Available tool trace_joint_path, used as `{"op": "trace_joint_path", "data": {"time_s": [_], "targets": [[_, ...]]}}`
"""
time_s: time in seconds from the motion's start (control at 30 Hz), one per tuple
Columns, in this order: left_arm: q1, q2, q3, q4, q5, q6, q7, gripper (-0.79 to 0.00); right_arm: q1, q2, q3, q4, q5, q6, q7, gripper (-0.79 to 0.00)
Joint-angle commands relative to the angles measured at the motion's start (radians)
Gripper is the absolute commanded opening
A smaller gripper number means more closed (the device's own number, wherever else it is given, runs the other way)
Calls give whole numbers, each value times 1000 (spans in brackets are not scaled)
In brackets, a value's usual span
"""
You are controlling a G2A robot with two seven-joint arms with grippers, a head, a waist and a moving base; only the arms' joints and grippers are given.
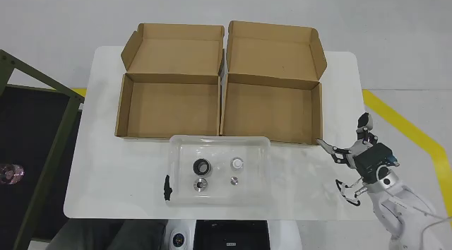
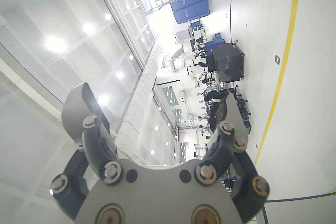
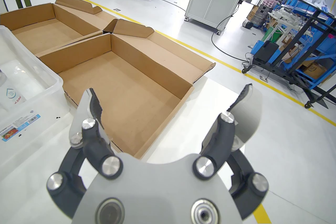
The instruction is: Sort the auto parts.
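Right gripper (image 3: pixel 169 99) hovered fingers spread beside the right box (image 1: pixel 268 112) — seemingly poised for the parts (image 1: pixel 203 167) in the tray (image 1: pixel 219 138) — left gripper (image 2: pixel 156 97) likewise splayed, aimed ceilingward

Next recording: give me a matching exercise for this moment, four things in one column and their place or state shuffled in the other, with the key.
Things:
1. black ring
2. white part
3. two cardboard boxes
4. right gripper

Places or states:
A. open, holding nothing, near the right edge of the table
B. empty, lids folded back, beyond the tray
C. in the left half of the clear tray
D. in the right half of the clear tray

Pairs: 1-C, 2-D, 3-B, 4-A.
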Motion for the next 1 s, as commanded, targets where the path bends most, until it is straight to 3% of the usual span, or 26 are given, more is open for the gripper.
{"op": "trace_joint_path", "data": {"time_s": [0.0, 0.5, 0.97], "targets": [[0, 0, 0, 0, 0, 0, 0, -1, 0, 0, 0, 0, 0, 0, 0, -1], [0, 0, 0, 0, 0, 0, 0, -1, 0, 0, 0, 0, 0, 0, 0, -1], [0, 0, 0, 0, 0, 0, 0, 0, 56, -1, -132, -28, 143, -100, 126, 0]]}}
